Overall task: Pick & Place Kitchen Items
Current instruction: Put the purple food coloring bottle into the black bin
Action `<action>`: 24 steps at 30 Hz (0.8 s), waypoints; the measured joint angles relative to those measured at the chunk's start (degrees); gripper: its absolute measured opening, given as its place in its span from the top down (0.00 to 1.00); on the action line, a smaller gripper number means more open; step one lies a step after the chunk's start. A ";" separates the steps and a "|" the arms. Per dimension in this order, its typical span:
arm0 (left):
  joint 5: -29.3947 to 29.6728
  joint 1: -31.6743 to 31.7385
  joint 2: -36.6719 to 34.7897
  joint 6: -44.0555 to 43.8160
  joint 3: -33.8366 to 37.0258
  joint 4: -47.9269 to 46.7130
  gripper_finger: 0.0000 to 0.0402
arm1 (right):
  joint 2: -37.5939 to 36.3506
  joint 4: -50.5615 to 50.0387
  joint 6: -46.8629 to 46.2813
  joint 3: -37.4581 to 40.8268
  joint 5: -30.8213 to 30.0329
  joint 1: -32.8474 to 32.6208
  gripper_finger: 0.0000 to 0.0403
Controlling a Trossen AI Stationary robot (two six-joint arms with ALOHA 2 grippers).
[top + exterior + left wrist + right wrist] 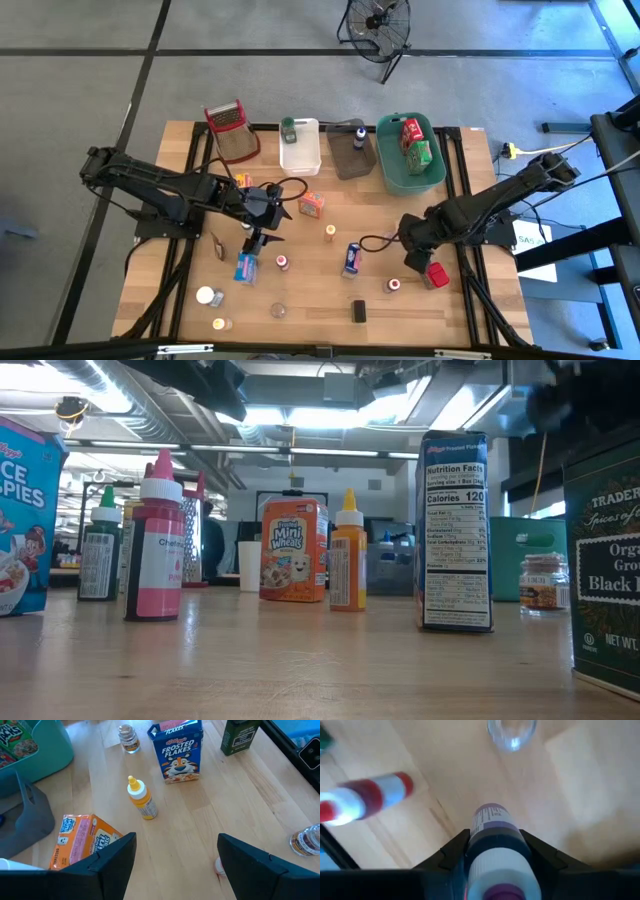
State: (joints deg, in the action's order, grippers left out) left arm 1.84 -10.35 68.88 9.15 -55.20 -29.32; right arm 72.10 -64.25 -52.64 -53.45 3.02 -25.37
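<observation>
We judged the step in hand to be the right arm's carry: its gripper (495, 851) was clamped on a small bottle (496, 840) with a dark purple body and a white neck, so the next thing it needed was a destination. In the high view the right gripper (416, 256) sat over the right part of the table (480, 310), near a red item (437, 274) and a small jar (394, 285). To do this well, we thought the arm should lift clear of those neighbours before swinging toward the bins at the far edge, keep the bottle level so it does not slip along the fingers, and let go only once it is well inside a rim. The green bin (390, 172) already held boxes, the grey bin (343, 162) a bottle, the white bin (300, 158) a jar; which one suited this bottle we could not tell.

The left gripper (175, 862) hung open, its fingers (112, 857) well apart and touching nothing. In the high view it hovered left of centre (262, 228), just above a blue box (246, 266). Ahead of it lay an orange Mini Wheats box (80, 845) standing upright, a yellow squeeze bottle (141, 800), a Frosted Flakes box (177, 752) and a dark tin (240, 736).
</observation>
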 joint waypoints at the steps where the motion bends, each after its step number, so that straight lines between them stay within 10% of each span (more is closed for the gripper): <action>1: 0.00 0.00 0.00 -0.29 0.00 0.00 0.32 | 0.00 -1.68 1.31 -2.09 -1.52 -0.19 0.64; 10: -0.01 0.00 0.00 -2.87 0.00 0.57 0.32 | -0.02 -3.74 23.21 -17.81 -17.85 4.99 0.64; 24: -0.02 -0.17 0.00 -8.35 -0.02 1.17 0.32 | 1.75 7.87 50.29 -21.14 -13.65 36.37 0.64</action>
State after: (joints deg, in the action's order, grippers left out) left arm 1.83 -10.52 68.88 0.80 -55.22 -28.15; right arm 73.84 -56.38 -2.35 -74.59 -10.63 11.00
